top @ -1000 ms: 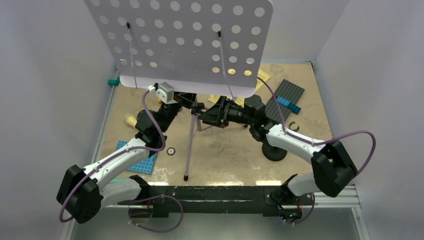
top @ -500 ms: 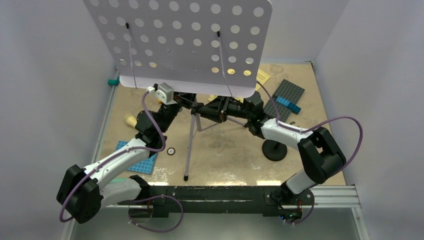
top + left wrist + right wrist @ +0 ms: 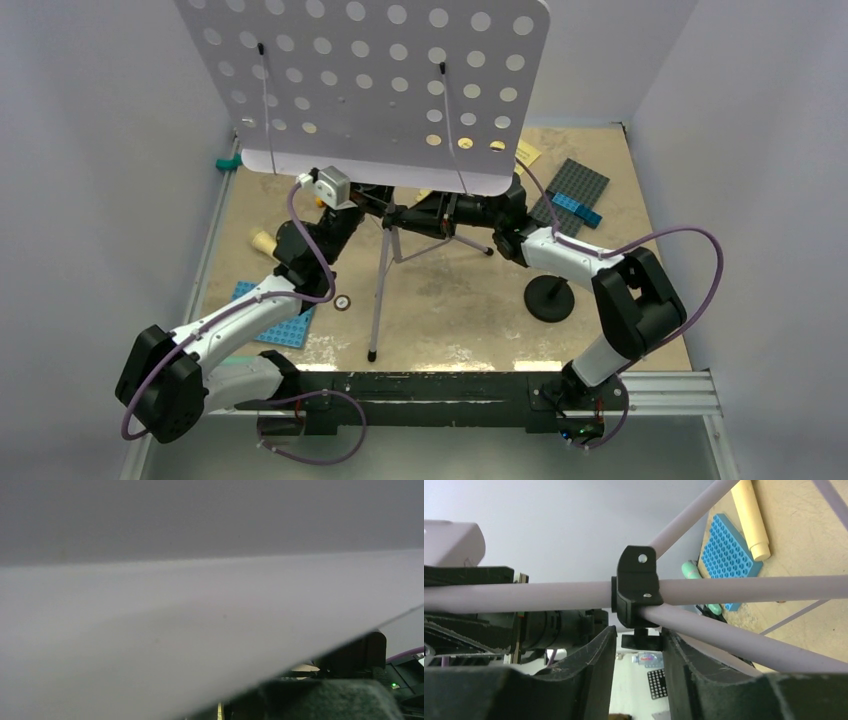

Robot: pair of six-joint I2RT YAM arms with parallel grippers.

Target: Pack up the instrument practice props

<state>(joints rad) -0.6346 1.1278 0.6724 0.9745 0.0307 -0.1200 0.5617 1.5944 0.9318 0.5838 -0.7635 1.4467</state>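
The tall music stand (image 3: 378, 290) stands mid-table on its tripod, and its perforated lilac desk (image 3: 370, 80) covers the back of the top view. Both arms reach under the desk to the black hub (image 3: 636, 585) where the lilac tubes meet. My right gripper (image 3: 639, 636) has its jaws drawn in on the black knob under that hub. My left gripper (image 3: 360, 206) grips the tube beside it, half hidden by the desk. The desk's underside (image 3: 150, 630) fills the left wrist view. The cream microphone (image 3: 262, 240) lies at the left, the black mic stand (image 3: 549, 298) at the right. Yellow pages (image 3: 526, 152) lie behind.
A blue baseplate (image 3: 272, 318) lies front left beside a small round disc (image 3: 343, 300). A grey baseplate (image 3: 572, 185) with a blue brick (image 3: 577, 207) lies back right. A teal piece (image 3: 228, 163) sits by the left wall. Walls close three sides.
My right arm has pushed toward the back to the stand's hub and its jaws have narrowed around it. The stand's desk has shifted slightly right. The left arm has stayed put.
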